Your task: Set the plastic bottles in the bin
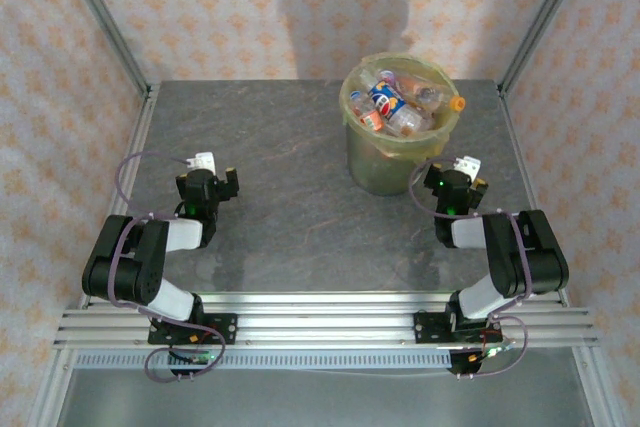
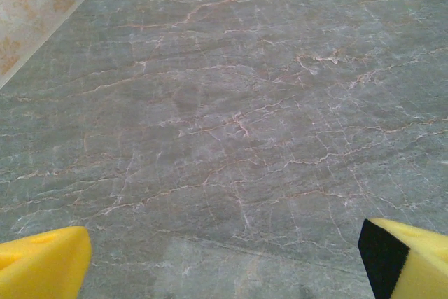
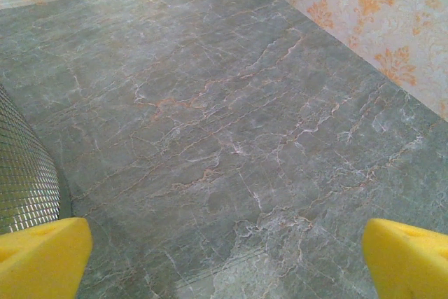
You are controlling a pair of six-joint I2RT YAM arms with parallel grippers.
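- upper right of centre in the top view, the bin (image 1: pixel 372 172) stands upright on the table (image 1: pixel 280 147).
- inside it, the bottles (image 1: pixel 396 104) lie heaped at mixed angles, so they share no single long axis. one with an orange cap (image 1: pixel 458 103) pokes over the right-hand rim. every bottle i can make out is already in the bin.
- just below and right of the bin in that view, the right gripper (image 1: pixel 462 172) sits near its wall, spread wide and holding nothing. in the right wrist view its yellow pads (image 3: pixel 42 257) frame bare stone, with the bin's meshed wall at the left edge of the frame.
- left of centre in the top view, the left gripper (image 1: pixel 212 172) is well apart from the bin, likewise spread wide and empty.
- my reading: the right arm is clearly the nearer one, with the bin up and to the left of it in the frame. the job looks done or nearly so. at most, the orange-capped bottle on that arm's side may want a nudge inward.
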